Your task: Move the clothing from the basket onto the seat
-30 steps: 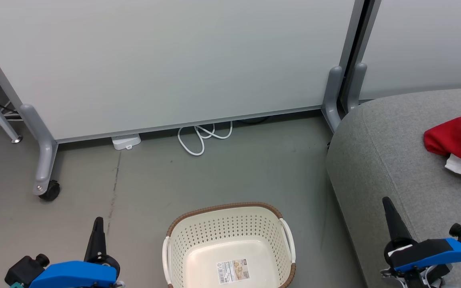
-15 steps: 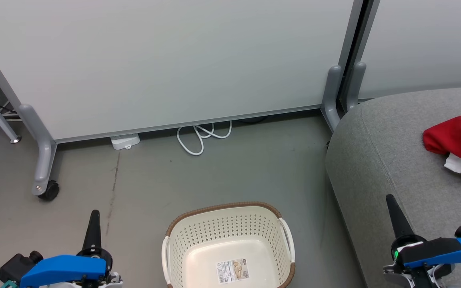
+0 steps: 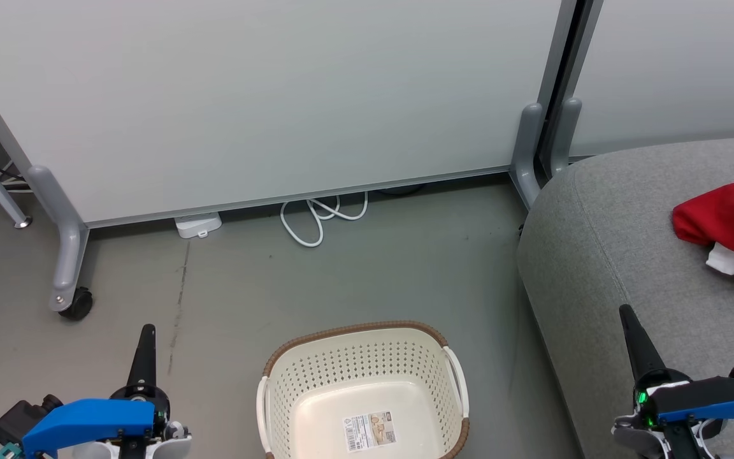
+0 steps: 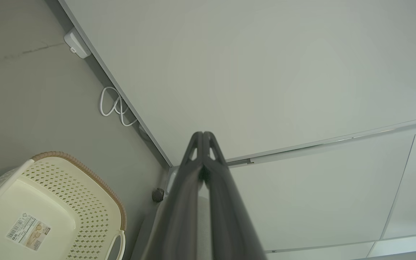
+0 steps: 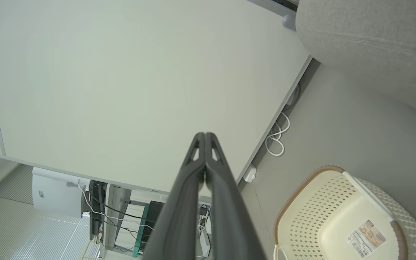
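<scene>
Nearest, the left gripper (image 3: 146, 335) and right gripper (image 3: 628, 319) each have fingers pressed together, holding nothing. Between them the basket (image 3: 354, 331) holds no cloth (its label (image 3: 370, 432) is plain to see). Farther right, the clothing (image 3: 730, 217) lies bunched on the seat (image 3: 596, 255). It looks light, soft and floppy, so pinching a raised red fold would likely hold best.

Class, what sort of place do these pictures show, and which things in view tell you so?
Probably an office or lab: a pale partition on a castor foot, a white cable looped on the grey floor, and a desk hung with wires beyond it.
</scene>
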Tool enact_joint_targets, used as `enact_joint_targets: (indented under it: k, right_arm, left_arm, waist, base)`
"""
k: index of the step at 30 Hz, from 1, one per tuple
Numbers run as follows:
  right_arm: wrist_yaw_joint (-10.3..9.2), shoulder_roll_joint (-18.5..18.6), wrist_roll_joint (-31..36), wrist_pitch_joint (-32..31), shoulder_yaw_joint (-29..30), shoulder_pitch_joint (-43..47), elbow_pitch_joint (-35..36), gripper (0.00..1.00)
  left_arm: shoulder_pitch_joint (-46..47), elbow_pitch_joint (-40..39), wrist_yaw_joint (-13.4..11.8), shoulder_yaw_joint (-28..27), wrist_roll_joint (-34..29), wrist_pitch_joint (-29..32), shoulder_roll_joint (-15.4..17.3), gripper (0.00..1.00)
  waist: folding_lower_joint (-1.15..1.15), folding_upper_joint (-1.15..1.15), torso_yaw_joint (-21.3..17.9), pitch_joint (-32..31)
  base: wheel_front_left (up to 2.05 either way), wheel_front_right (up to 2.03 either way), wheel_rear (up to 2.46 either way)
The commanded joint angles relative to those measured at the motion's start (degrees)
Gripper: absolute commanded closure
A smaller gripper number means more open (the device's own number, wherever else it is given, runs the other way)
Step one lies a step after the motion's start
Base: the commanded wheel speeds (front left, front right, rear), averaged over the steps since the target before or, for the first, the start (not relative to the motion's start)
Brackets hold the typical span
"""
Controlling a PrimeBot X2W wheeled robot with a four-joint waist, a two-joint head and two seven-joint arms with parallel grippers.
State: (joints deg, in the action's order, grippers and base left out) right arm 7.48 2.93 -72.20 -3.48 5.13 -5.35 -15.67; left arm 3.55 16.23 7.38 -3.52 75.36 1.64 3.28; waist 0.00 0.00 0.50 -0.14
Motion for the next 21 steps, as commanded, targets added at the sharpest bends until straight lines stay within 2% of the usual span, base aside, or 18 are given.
enact_joint_targets:
  k: [1, 21]
  right_arm:
    - [0.02, -0.01, -1.73, -0.35, 0.23, -1.03, 0.68, 1.0]
    - [0.02, -0.04, -11.5, -1.88, 0.89, -1.09, 1.3, 1.0]
  left_arm:
    - [1.25, -0.71, 0.13, -0.63, 1.34, 0.47, 0.04, 1.0]
    - [2.19, -1.55, 0.17, -2.03, 9.61, 2.91, -0.24, 1.0]
  waist:
    - [0.0, 0.0, -0.02, 0.01]
    - [0.0, 0.0, -0.25, 0.16]
  base:
    - [0.0, 0.0, 0.0]
    - [0.0, 0.0, 0.0]
